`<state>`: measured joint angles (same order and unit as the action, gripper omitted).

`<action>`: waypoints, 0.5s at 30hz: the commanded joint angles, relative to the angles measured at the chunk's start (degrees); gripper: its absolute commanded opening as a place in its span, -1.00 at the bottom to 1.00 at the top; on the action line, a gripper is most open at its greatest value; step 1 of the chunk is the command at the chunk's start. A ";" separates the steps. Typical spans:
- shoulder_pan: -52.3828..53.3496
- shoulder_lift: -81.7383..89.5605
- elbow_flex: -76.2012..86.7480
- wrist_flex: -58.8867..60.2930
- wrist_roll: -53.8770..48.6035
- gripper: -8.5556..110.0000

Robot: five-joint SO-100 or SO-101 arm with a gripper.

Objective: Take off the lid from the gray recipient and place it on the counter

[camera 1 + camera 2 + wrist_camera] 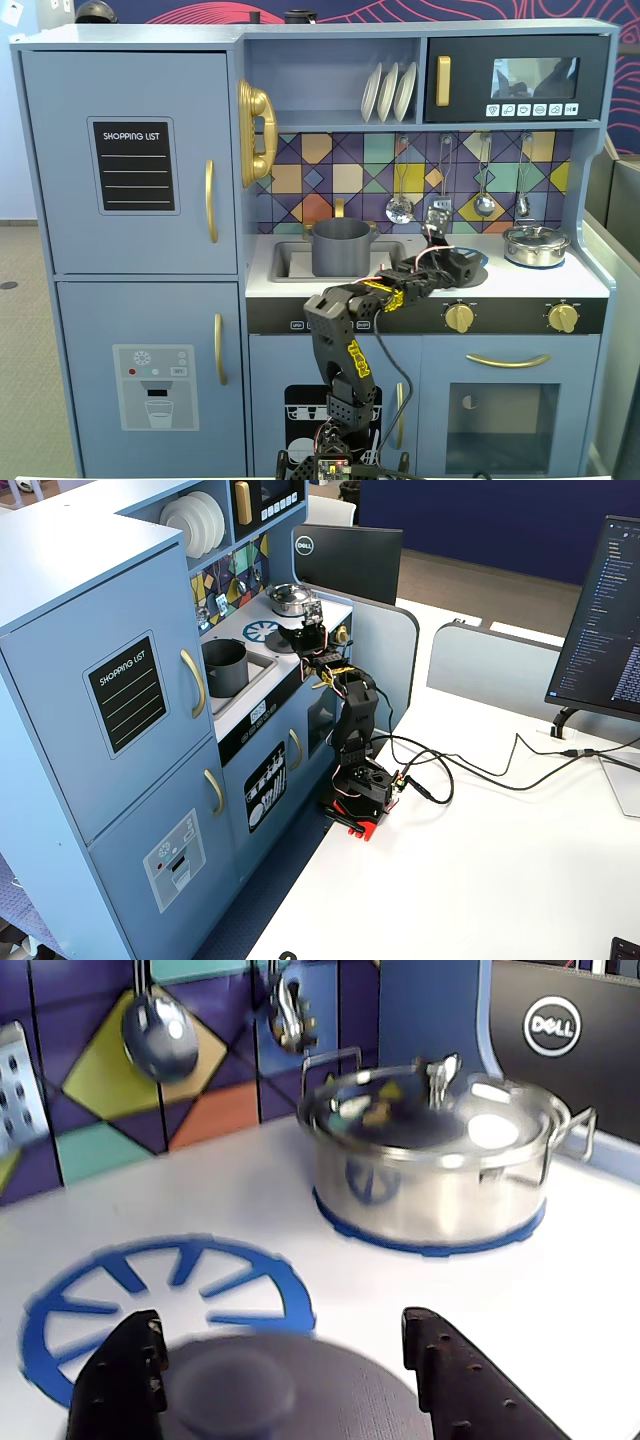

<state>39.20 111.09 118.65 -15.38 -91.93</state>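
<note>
In a fixed view, the open gray pot (341, 247) sits left of middle in the sink. In my wrist view, low in the frame, the round dark-gray lid (285, 1390) lies between my black gripper's (290, 1380) spread fingers, over the blue burner ring (160, 1305) on the pale counter (330, 1270), already let go. Upper right reads "DELL"

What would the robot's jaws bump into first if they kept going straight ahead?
Probably the shiny silver pot. The gripper, with the lid between its jaws, points across the burner ring toward it, though depth is unclear.
</note>
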 commanded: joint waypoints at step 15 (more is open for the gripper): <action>-29.53 60.73 7.65 84.37 3.52 -0.86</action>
<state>14.33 163.39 121.46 59.15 -86.48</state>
